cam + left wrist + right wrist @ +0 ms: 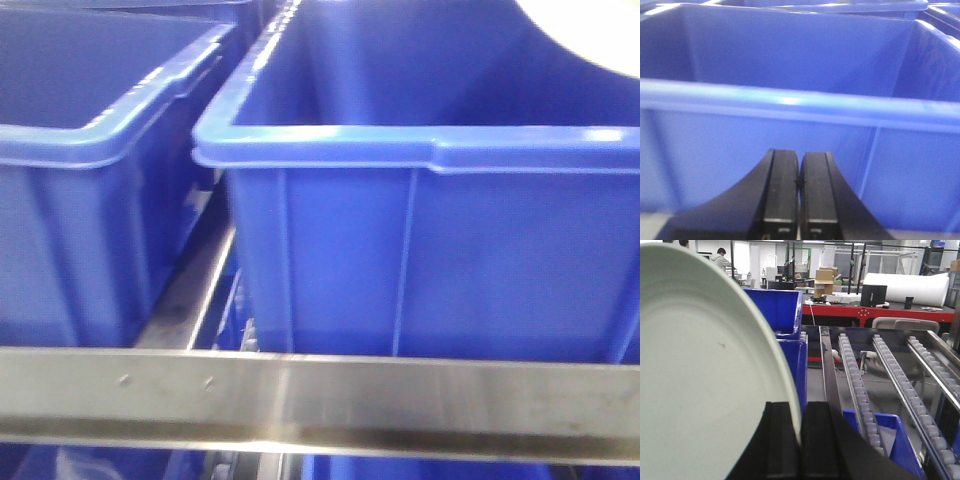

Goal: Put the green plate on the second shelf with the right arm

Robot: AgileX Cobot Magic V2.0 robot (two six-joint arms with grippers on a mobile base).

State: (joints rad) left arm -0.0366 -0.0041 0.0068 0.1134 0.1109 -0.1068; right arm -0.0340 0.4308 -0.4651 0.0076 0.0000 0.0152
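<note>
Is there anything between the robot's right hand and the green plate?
No, nothing visible is in the way. The right hand is shut on the rim of the green plate, so they touch.

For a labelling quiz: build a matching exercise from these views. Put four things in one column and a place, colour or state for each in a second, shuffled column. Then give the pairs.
Things:
1. green plate
2. left tool
3. bin
4. rail

Descriptions:
A. shut, gripping nothing
B. blue, open at the top
C. bare steel, running across below the bin
D. pinched at the rim by the right tool

Pairs: 1-D, 2-A, 3-B, 4-C
</note>
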